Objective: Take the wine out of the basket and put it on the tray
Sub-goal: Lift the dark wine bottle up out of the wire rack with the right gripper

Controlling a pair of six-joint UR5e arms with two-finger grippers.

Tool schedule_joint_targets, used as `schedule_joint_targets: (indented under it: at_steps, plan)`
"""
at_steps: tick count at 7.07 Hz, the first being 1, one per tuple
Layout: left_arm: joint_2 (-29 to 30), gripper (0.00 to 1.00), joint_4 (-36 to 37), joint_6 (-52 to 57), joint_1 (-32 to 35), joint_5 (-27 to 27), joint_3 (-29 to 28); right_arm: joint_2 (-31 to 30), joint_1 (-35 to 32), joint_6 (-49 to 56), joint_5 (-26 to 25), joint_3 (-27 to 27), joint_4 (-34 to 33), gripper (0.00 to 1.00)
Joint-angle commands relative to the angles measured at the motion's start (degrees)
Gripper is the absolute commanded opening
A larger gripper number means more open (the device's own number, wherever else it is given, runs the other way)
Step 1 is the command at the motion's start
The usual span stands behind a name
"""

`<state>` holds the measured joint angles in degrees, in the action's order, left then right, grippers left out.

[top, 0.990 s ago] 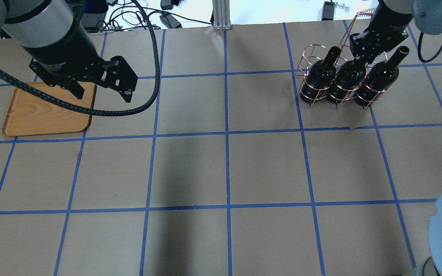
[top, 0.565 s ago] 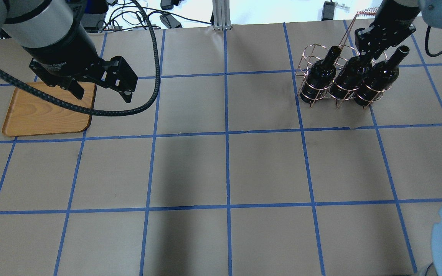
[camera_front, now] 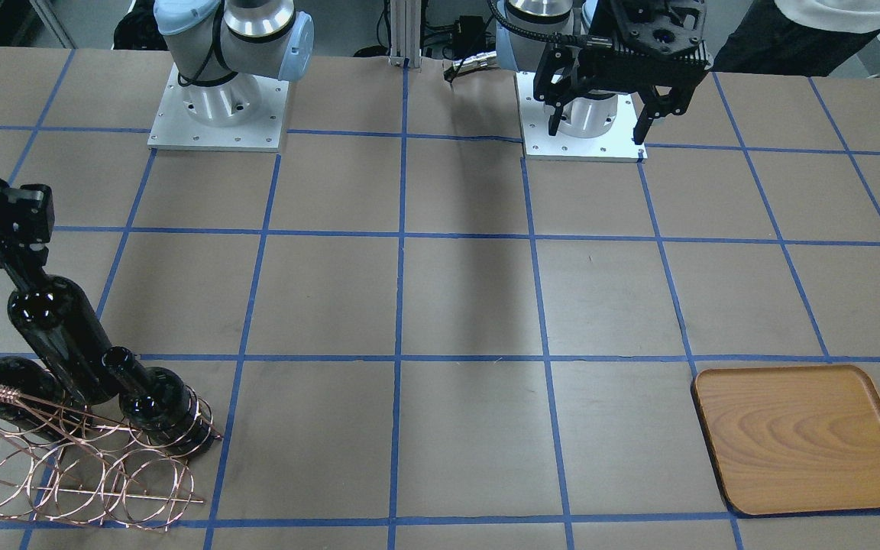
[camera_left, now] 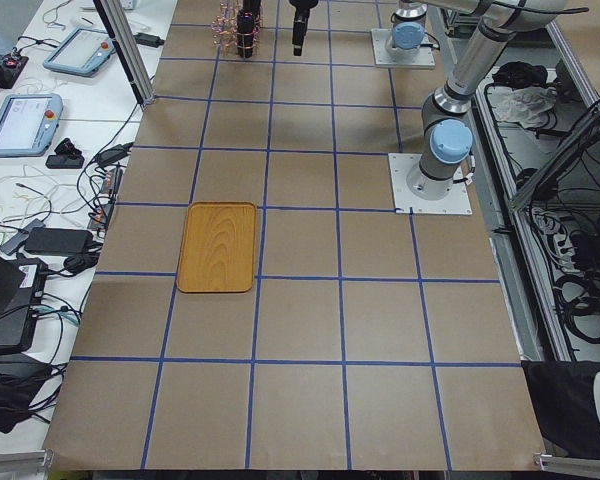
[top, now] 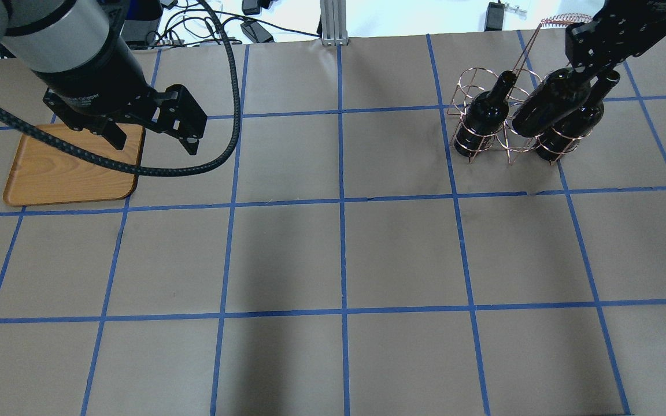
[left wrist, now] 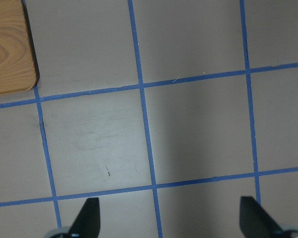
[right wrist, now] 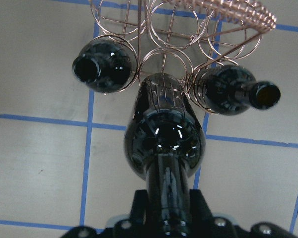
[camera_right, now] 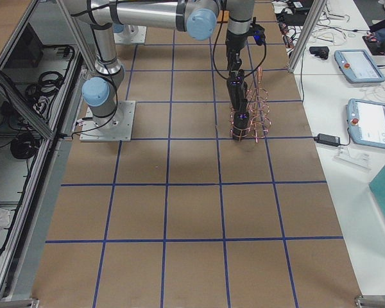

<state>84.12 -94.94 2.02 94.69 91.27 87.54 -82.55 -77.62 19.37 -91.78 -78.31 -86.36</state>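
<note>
My right gripper [top: 592, 68] is shut on the neck of one wine bottle [top: 548, 103], which hangs tilted with its base just over the middle rings of the copper wire basket [top: 470, 85]. In the right wrist view the held bottle [right wrist: 164, 144] fills the centre and the gripper [right wrist: 166, 210] clamps its neck. Two more bottles [top: 486, 112] [top: 570, 127] stand in the basket's outer rings. The wooden tray [top: 67, 173] lies at the far left. My left gripper [top: 154, 138] hovers open and empty by the tray's right edge.
The table is brown paper with a blue tape grid. The basket's twisted handle [top: 561, 20] rises beside the right gripper. Cables and devices lie beyond the table's back edge [top: 252, 29]. A person [camera_front: 829, 15] stands behind the left arm's base.
My right gripper has risen and drawn back to the right, pulling the middle bottle up out of its rings. The left arm has not moved.
</note>
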Motion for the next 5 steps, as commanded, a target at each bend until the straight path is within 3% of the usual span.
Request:
schedule_joint_targets:
  at_steps: [1, 3, 5]
  plan:
    - [0.07, 1.0, 0.11, 0.0, 0.06, -0.04, 0.0, -4.01, -0.16, -0.12, 0.11, 0.0, 6.09, 0.0]
    - [0.07, 1.0, 0.02, 0.0, 0.06, -0.04, 0.0, -4.46, -1.04, -1.51, 0.81, 0.0, 7.78, 0.0]
    - [0.07, 1.0, -0.06, 0.0, 0.06, -0.04, 0.0, -2.11, -9.43, -14.02, 3.52, -0.18, 7.79, 0.0]
